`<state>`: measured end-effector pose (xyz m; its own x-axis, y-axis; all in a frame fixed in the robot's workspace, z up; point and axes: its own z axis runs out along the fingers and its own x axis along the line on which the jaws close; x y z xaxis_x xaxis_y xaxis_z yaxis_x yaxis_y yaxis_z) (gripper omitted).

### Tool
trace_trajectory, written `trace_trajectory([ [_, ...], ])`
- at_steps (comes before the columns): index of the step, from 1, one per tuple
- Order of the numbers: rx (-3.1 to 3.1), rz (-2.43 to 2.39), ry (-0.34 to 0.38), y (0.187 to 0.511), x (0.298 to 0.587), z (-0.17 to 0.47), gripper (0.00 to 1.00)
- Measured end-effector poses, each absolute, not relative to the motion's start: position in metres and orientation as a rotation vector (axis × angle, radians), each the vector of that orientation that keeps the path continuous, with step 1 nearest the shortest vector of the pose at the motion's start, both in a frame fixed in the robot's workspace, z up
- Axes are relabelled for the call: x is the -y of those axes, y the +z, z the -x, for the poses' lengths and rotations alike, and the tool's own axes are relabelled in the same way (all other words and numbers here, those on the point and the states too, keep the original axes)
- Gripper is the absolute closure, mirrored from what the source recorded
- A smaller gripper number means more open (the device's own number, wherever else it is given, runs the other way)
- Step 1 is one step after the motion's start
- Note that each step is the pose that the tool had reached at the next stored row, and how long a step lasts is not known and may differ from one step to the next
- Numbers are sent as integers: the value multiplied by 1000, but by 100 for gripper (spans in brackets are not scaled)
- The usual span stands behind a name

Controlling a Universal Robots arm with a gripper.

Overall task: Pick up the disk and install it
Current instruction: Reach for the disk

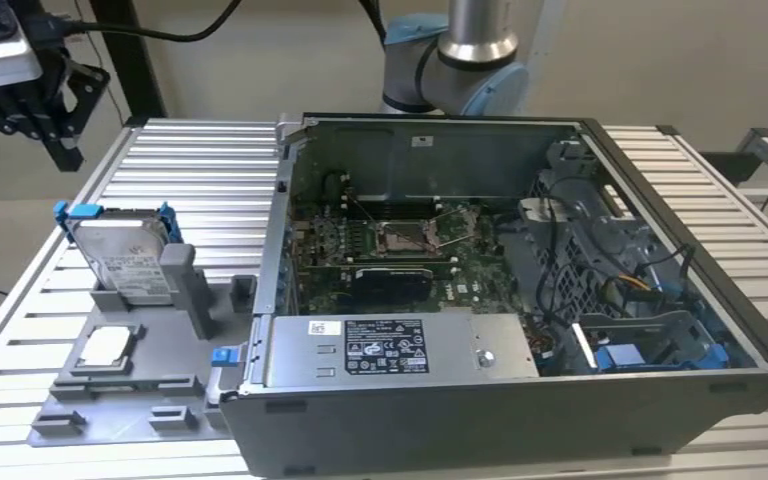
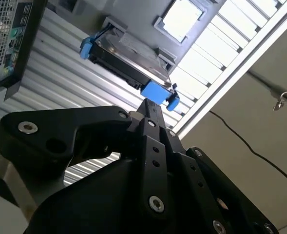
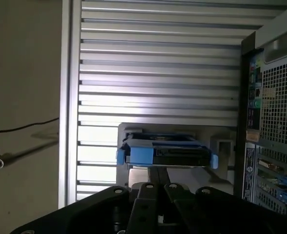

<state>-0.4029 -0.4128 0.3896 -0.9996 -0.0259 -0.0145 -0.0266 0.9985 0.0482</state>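
Black gripper (image 1: 63, 158): hangs at the exterior view's top left, pointing down, well above the slatted table (image 1: 184, 170).
Arm (image 1: 475, 45): rises behind the open computer case (image 1: 491, 420).
Fingers (image 2: 152, 129): pressed close together, nothing between them.
Disk (image 1: 124, 245): untouched, well apart from the gripper; stands tilted in a grey holder (image 1: 131, 375), at the exterior view's left of the case. Blue frame seen in both wrist views (image 2: 128, 61) (image 3: 162, 153).
Label: white sticker on the disk, print unreadable.

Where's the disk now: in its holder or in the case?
In the holder. The disk stands on edge in the grey holder on the table, beside the open case; the pincer hangs above, apart from it.
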Motion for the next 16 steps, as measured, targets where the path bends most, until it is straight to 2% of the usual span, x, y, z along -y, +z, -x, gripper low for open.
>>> trace_trajectory([
  [16,-3126,77,76,389,417,412,100],
])
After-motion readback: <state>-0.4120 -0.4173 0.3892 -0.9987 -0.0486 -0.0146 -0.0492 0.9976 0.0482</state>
